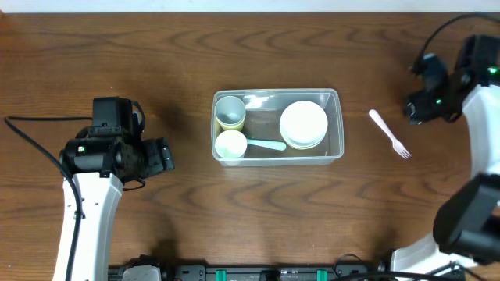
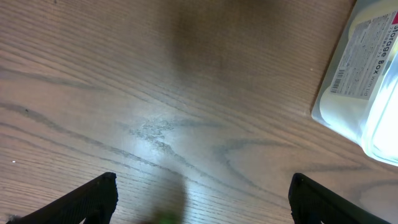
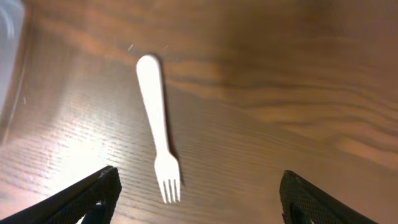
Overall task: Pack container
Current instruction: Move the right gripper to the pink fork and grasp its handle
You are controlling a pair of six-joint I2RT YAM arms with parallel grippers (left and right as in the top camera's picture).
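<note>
The clear rectangular container (image 1: 277, 126) sits mid-table. It holds a grey-and-yellow cup (image 1: 230, 112), a small pale yellow bowl (image 1: 231, 144), a pale spoon (image 1: 268, 144) and a stack of white bowls (image 1: 303, 123). A corner of the container shows in the left wrist view (image 2: 360, 93). A white plastic fork (image 1: 389, 133) lies on the table right of the container; it also shows in the right wrist view (image 3: 158, 127). My left gripper (image 2: 202, 199) is open and empty, left of the container. My right gripper (image 3: 196, 196) is open and empty, above the table just right of the fork.
The wooden table (image 1: 156, 62) runs to its far edge at the top of the overhead view. The left arm (image 1: 94, 179) stands at the left, the right arm (image 1: 476, 117) at the right edge.
</note>
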